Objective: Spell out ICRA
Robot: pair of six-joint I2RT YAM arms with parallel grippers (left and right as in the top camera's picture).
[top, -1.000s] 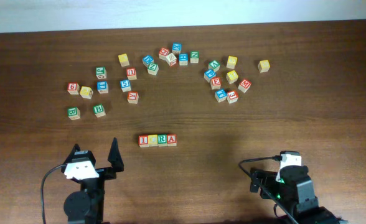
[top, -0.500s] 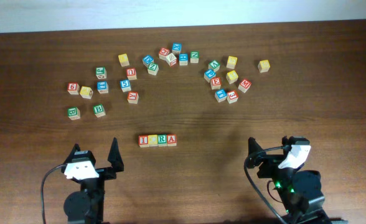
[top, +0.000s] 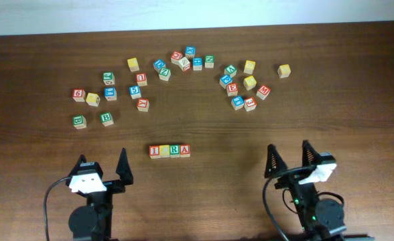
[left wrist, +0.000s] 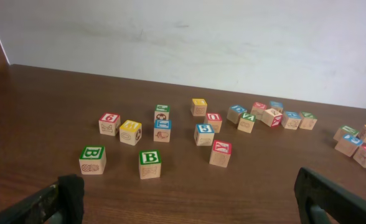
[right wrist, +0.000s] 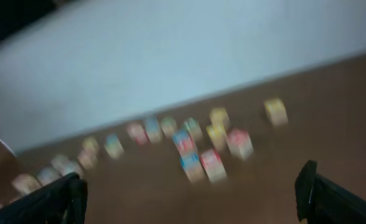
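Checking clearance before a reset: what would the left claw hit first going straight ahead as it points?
Probably the white wall at the back, as the left claw would pass above the cubes.

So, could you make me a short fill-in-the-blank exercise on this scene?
1. The row of letter cubes holds ____ cubes.
2. The left gripper and the right gripper are both ____.
3. The green cube and its green neighbour both show the letter ____.
Missing words: four; open; B.
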